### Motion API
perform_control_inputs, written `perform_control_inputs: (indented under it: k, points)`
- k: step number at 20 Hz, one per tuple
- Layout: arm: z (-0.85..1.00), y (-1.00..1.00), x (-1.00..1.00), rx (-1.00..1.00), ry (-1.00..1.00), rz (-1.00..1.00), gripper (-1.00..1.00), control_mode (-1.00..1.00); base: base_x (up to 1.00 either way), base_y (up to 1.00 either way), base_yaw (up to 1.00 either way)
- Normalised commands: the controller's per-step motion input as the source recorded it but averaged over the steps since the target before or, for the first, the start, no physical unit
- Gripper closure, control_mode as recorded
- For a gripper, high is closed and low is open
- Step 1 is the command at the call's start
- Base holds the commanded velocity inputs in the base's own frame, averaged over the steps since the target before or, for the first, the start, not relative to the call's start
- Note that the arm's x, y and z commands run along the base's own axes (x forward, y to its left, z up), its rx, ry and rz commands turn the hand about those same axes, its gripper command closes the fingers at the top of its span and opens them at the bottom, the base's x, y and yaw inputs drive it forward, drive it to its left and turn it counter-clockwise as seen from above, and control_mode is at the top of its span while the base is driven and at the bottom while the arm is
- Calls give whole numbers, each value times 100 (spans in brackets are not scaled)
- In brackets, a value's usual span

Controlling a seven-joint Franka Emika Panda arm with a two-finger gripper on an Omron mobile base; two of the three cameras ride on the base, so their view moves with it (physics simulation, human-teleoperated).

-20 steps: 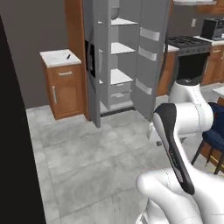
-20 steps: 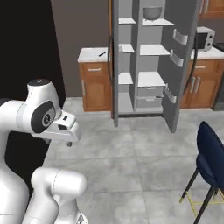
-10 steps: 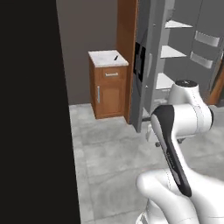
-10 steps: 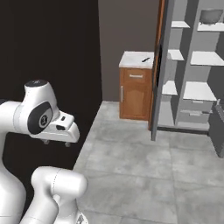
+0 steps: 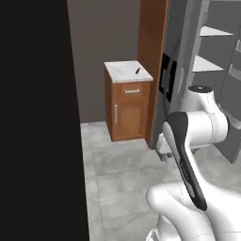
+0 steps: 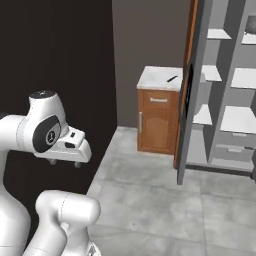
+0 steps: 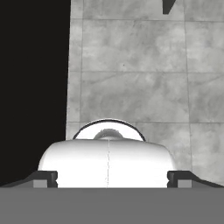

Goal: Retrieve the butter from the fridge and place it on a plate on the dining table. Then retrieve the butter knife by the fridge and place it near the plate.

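Gripper (image 7: 112, 177): jaws spread wide, nothing between them; pointed down at bare floor, folded in close over the robot's own base.
Fingertips (image 7: 43, 178): two small dark tips, far apart at the bottom corners of the hand view, touching nothing.
Floor (image 7: 131, 78): grey veined tiles, seen below the hand and across both base views.
Butter knife (image 5: 137, 71): small, slim, nearly black; lay flat and slanted on the marble top of the small cabinet, toward the fridge side; well apart from the gripper. Also seen in the right base view (image 6: 172, 78).
Small cabinet (image 5: 127, 110): brown wood, white grey-veined top, one drawer above one door, pale metal handles; stood against the dark wall, just beside the wooden panel at the fridge's side.
Wooden panel (image 5: 153, 56): tall, brown, upright between cabinet and fridge.
Fridge (image 6: 225, 100): grey, door swung open; white shelves visible inside, lower drawers below them; black dispenser panel (image 5: 166, 75) on the door face turned toward the cabinet.
Fridge contents: could not be made out on the visible shelves.
Butter: could not be told from these views.
Dark wall (image 5: 37, 117): flat black surface along the left of both base views.
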Motion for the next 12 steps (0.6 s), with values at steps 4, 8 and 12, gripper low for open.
perform_control_inputs:
  k: [4, 8, 12]
  points:
    - [0, 0, 0, 0, 0, 0, -100, 100, 100, 26, -8]
    - [0, 0, 0, 0, 0, 0, -100, 100, 100, 28, -16]
    - [0, 0, 0, 0, 0, 0, -100, 100, 96, 44, -24]
